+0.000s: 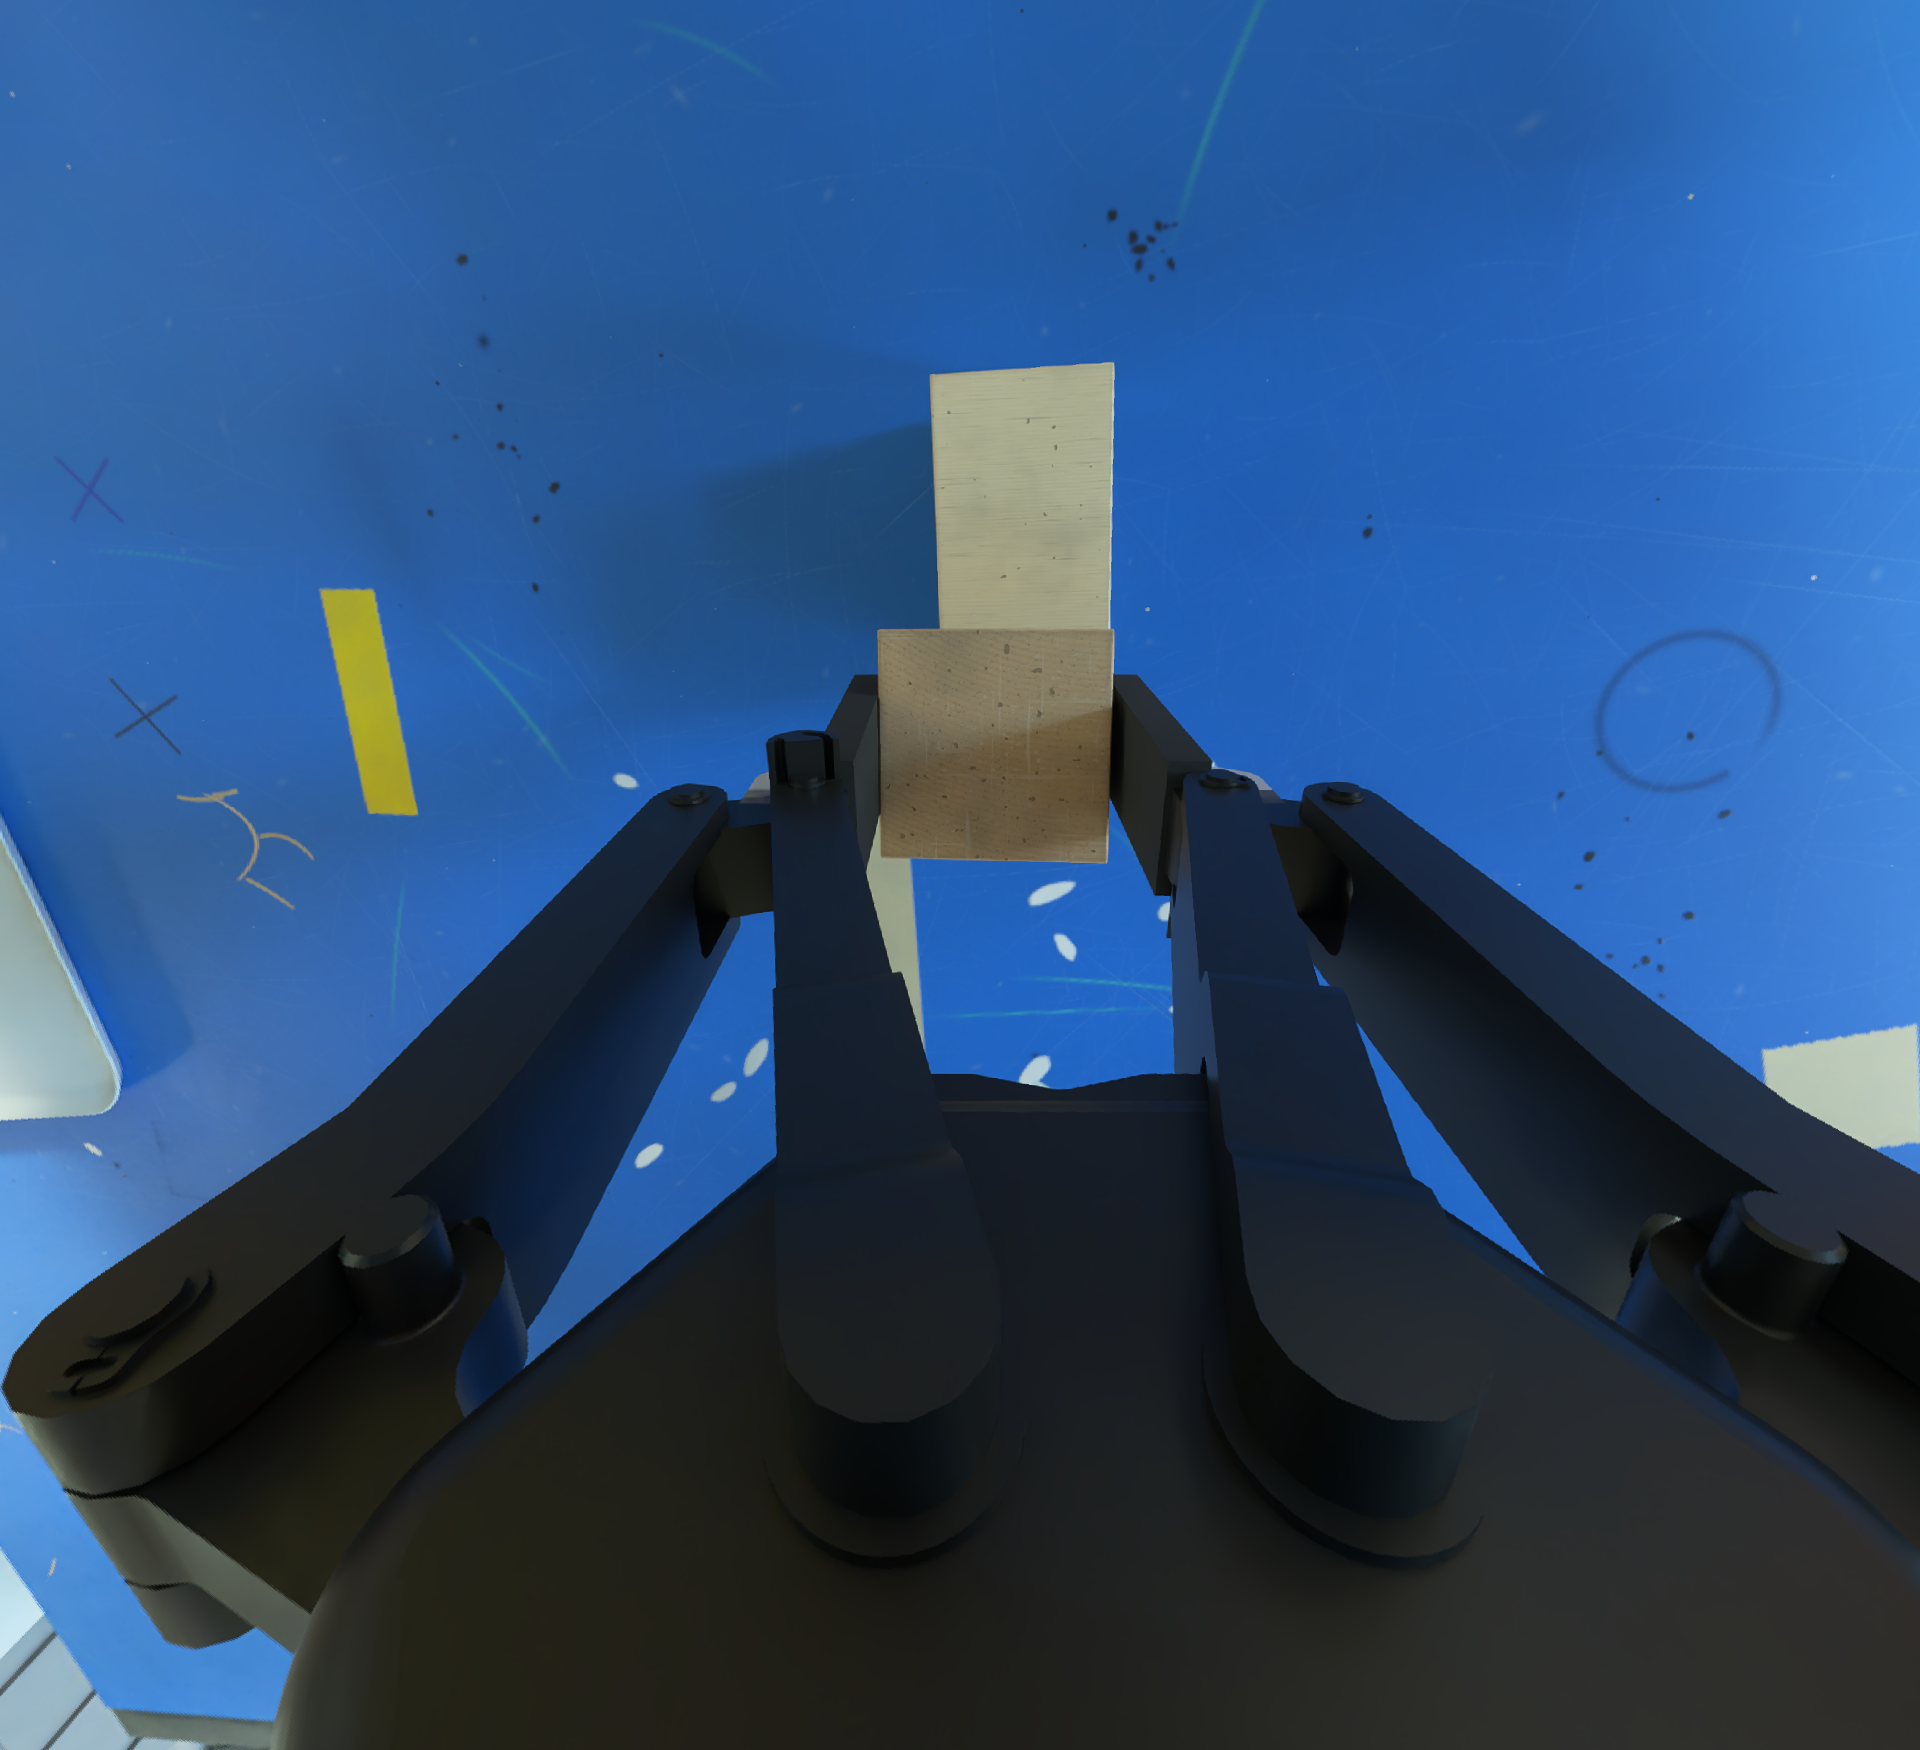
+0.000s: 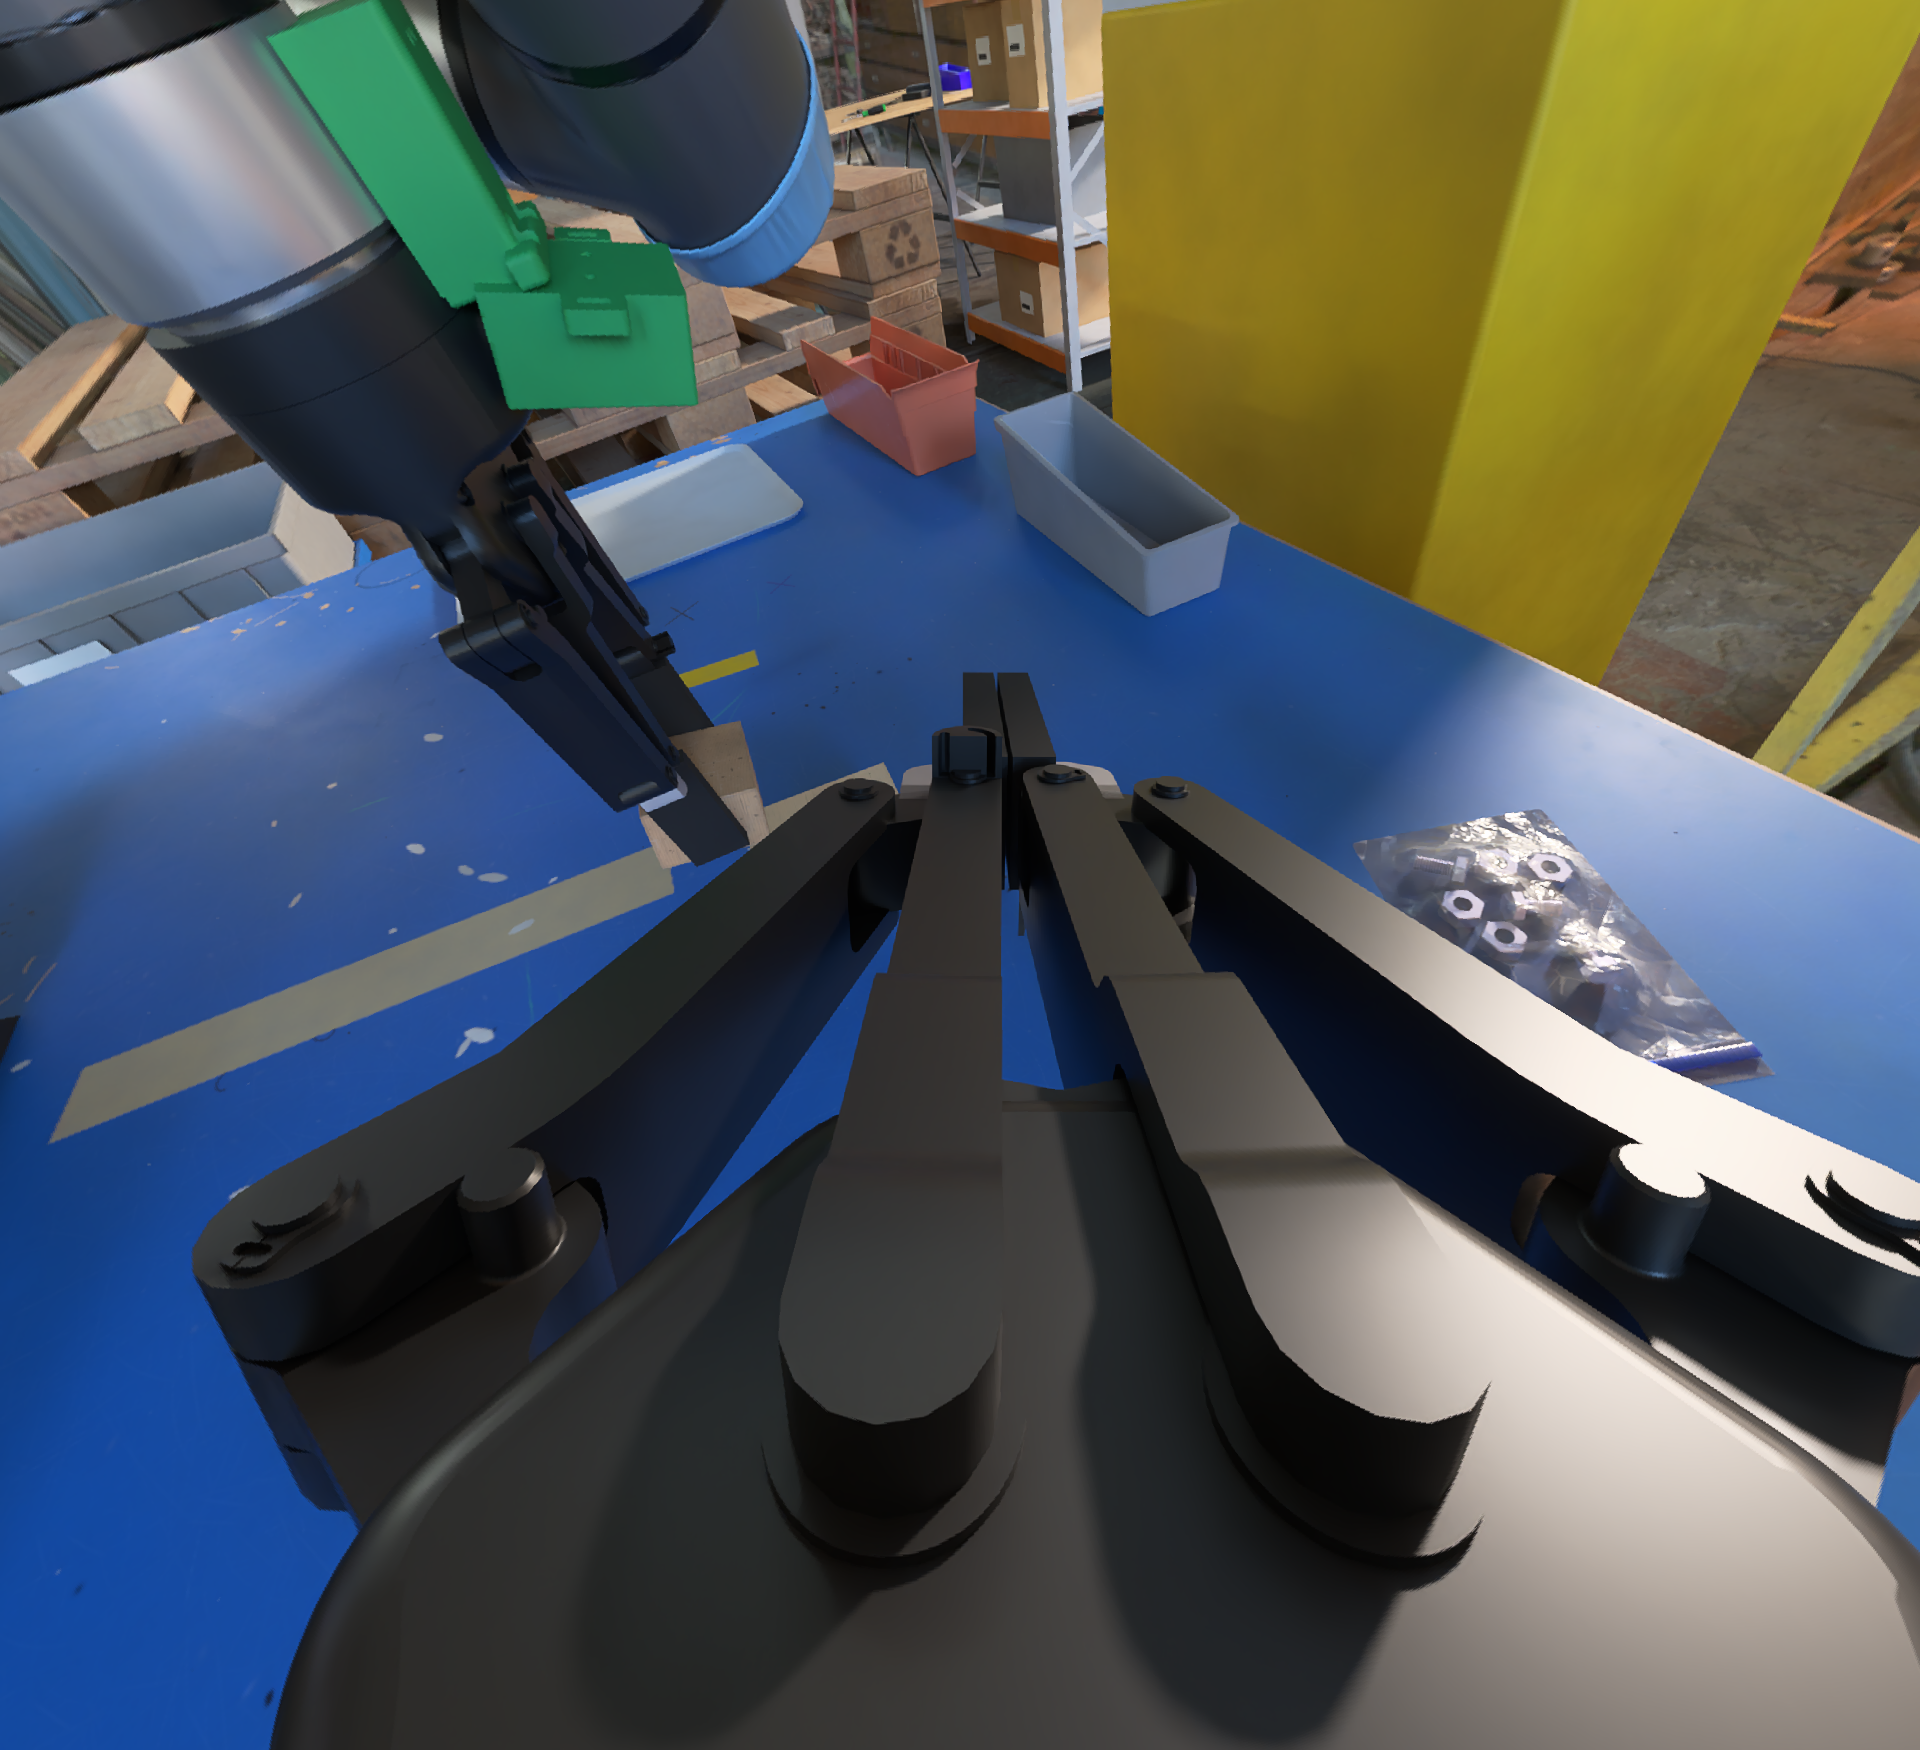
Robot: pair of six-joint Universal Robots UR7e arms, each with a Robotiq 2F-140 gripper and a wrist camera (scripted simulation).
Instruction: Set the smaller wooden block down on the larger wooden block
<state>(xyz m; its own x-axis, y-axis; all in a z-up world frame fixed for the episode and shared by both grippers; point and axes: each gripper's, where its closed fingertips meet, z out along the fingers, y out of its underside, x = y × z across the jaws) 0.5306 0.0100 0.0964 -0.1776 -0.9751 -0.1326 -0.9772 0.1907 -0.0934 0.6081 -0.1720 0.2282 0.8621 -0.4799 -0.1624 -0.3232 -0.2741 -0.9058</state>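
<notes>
In the left wrist view my left gripper (image 1: 995, 724) is shut on the smaller wooden block (image 1: 995, 765), a tan cube held between its fingers. The larger wooden block (image 1: 1023, 495), pale and oblong, lies on the blue table (image 1: 1455, 350) just beyond it, and the cube covers its near end. I cannot tell whether the two touch. The right wrist view shows the left gripper (image 2: 712, 817) tilted down with the cube (image 2: 727, 755) over the pale block (image 2: 831, 791). My right gripper (image 2: 997, 703) is shut and empty, hovering to the right of the blocks.
A white tray (image 2: 686, 495), a red bin (image 2: 904, 401) and a grey bin (image 2: 1122, 505) stand at the table's far side. A bag of nuts (image 2: 1538, 921) lies at the right. A yellow pillar (image 2: 1455, 246) stands behind. A beige tape strip (image 2: 364, 983) and yellow tape (image 1: 369, 703) mark the table.
</notes>
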